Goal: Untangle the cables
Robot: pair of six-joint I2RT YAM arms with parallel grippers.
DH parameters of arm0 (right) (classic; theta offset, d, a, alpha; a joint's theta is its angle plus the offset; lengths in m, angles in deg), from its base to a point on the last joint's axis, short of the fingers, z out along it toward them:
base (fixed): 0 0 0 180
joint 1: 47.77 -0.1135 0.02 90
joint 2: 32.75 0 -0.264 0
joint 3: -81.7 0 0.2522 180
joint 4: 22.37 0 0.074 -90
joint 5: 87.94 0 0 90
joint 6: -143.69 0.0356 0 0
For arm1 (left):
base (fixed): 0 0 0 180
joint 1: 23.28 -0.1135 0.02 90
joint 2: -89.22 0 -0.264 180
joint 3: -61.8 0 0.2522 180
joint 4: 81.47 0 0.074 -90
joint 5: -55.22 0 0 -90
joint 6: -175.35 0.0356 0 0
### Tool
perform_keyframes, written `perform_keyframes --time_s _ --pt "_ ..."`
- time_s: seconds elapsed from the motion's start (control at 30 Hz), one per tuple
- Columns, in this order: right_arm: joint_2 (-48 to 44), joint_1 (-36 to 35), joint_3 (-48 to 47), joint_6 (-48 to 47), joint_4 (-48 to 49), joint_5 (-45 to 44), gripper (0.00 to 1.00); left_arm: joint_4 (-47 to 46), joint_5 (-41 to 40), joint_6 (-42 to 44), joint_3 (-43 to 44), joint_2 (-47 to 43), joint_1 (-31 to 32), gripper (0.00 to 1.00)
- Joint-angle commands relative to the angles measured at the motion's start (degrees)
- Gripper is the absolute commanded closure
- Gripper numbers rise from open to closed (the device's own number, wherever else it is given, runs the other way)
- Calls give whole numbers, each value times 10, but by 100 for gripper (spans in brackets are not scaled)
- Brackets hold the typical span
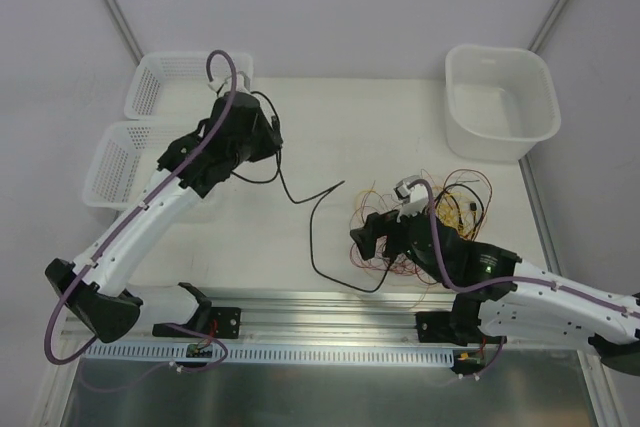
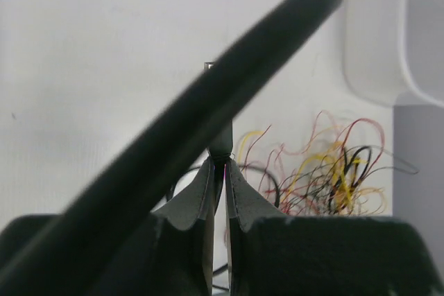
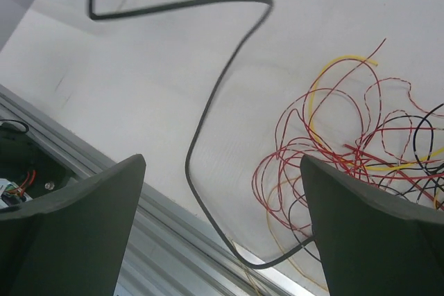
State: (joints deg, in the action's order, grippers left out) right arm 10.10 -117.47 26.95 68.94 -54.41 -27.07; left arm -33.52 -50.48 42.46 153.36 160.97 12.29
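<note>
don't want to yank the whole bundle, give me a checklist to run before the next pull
1. left jaws shut on the black cable: ok.
2. right jaws open, holding nothing: ok.
3. black cable clear of the red and yellow wires: not ok, its other end runs into them.
4. slack in the black cable: ok, it lies in loose bends.
5. where it is snagged inside the tangle: cannot tell.

Nothing legible in any of the three views. No lettering, number or logo made out on the white baskets (image 1: 150, 97) at upper left, the white tub (image 1: 549, 112) at upper right, or the metal rail (image 1: 330, 305) along the bottom.
</note>
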Motion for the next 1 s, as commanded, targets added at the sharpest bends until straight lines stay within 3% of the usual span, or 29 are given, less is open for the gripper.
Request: perform_keyframes --time_s 0.0,0.4,0.57,0.73,0.97 --pt "-34 -3 7 -12 -6 -12 0 33 13 70 110 1 -20 100" --pt "-33 -2 -1 -33 -44 4 0 98 15 152 332 48 -142 100" --pt "-9 -3 -13 -41 -44 7 0 127 -59 203 416 74 -179 100" --pt "7 -3 -12 -41 -40 13 0 127 -129 215 318 54 -247 100" --pt "28 -2 -12 -42 -39 28 0 56 -65 181 113 52 -387 100"
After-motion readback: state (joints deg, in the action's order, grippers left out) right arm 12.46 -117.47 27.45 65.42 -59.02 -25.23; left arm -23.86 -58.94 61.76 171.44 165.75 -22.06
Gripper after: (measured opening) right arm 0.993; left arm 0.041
